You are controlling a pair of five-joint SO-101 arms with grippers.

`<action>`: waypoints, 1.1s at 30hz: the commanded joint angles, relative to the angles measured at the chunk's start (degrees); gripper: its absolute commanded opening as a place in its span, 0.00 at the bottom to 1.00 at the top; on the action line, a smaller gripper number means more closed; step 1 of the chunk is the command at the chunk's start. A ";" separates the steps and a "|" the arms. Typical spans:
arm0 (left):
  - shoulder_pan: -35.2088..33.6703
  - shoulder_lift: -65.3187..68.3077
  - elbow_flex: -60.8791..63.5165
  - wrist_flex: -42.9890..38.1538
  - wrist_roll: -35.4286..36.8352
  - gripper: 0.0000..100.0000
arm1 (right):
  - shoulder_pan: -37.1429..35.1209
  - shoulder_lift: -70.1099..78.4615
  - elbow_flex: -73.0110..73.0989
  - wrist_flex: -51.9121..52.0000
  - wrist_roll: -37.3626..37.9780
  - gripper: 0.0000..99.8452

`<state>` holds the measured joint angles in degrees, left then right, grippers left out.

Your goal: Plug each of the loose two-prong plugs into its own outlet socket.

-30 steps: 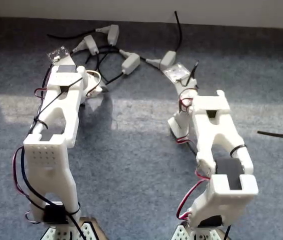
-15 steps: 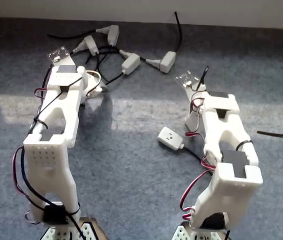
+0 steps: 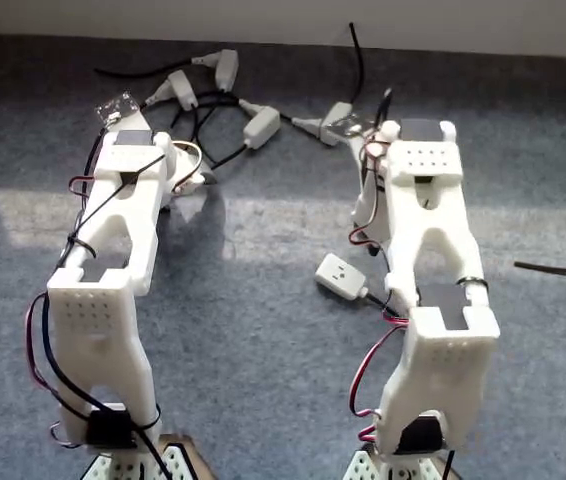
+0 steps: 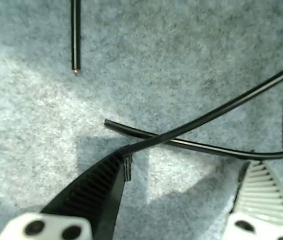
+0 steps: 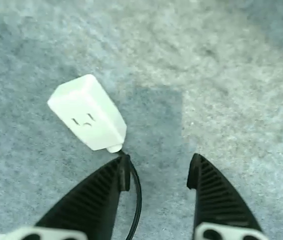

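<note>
- The right gripper (image 5: pixel 159 172) is hovering with fingers partly open, gripping nothing; a white outlet socket (image 5: pixel 87 120) is lying on the carpeted bench (image 5: pixel 231 75) just beside one fingertip.
- The left gripper (image 4: pixel 187 170) is resting with fingers apart and empty beside a black cable (image 4: pixel 206 117).

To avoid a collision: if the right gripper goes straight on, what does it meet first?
Probably bare carpet, between the open fingers of the right gripper. The outlet socket sits beside that line, its cord close to one finger.
</note>
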<state>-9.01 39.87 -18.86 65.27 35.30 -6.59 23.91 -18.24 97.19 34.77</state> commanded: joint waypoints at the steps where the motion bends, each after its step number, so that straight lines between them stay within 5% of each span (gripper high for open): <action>1: -0.66 -1.27 -1.63 -0.70 0.09 0.35 | -4.18 -1.27 -2.86 3.12 -1.58 0.20; 10: -0.57 -1.54 -1.63 -0.70 0.18 0.35 | -5.23 0.31 0.04 -11.47 -5.36 0.20; 23: -0.57 -1.63 -1.63 -0.70 0.18 0.35 | -3.91 12.70 1.54 -16.04 -5.45 0.20; 33: -0.22 -1.63 -1.63 -0.70 0.18 0.35 | -5.85 10.42 -2.51 -0.92 -5.36 0.20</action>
<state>-9.01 39.87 -18.86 65.27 35.30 -11.34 36.92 -18.51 89.63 29.58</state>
